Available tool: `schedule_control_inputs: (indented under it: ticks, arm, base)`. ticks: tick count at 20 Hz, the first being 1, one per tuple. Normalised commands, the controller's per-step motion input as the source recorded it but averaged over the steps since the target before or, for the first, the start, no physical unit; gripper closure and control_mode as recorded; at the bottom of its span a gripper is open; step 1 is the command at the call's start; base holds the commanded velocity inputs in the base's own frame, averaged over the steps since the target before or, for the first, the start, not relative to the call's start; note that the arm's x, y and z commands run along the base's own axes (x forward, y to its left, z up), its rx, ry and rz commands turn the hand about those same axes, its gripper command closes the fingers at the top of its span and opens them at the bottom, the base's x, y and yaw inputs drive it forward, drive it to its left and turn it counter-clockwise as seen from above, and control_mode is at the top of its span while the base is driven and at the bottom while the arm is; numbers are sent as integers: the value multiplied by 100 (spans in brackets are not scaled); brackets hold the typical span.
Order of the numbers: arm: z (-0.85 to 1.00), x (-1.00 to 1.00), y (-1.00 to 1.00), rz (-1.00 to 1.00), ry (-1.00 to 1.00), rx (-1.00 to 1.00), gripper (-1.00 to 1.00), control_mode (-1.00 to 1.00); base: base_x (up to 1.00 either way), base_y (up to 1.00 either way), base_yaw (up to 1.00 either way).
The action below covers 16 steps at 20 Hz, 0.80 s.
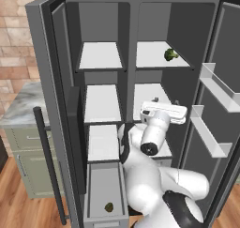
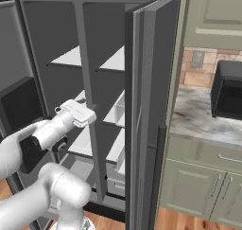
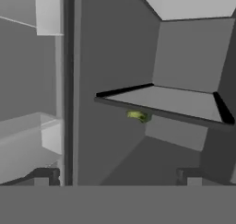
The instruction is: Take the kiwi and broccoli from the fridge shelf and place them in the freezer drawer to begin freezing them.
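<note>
Left base view shows the kiwi (image 1: pixel 108 207) already lying in the open freezer drawer (image 1: pixel 106 216), so the gripper (image 1: pixel 165 110), wide and empty, rises toward the broccoli (image 1: pixel 171 54) on the upper fridge shelf (image 1: pixel 154 59).

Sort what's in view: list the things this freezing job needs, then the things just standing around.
Job:
- broccoli on the fridge shelf, upper right
- kiwi in the freezer drawer, already in
- gripper, carrying nothing

Standing around:
- door bins
- marble counter
- black appliance on it
- green cabinets
</note>
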Motion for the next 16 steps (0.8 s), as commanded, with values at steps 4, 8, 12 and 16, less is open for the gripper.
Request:
schedule_control_inputs:
  ticks: [4,8,12,16]
  arm:
    - [55,-51,-36,-11,27,-13,-100,-100]
    - [35,-34,-24,-17,39,-13,-100,-100]
    - [26,-30,-8,-22,47,-24,-100,-100]
    - [26,-14,0,-27,45,-36,-100,-100]
  base:
    - [0,0,0]
    - [0,0,0]
    - [0,0,0]
    - [0,0,0]
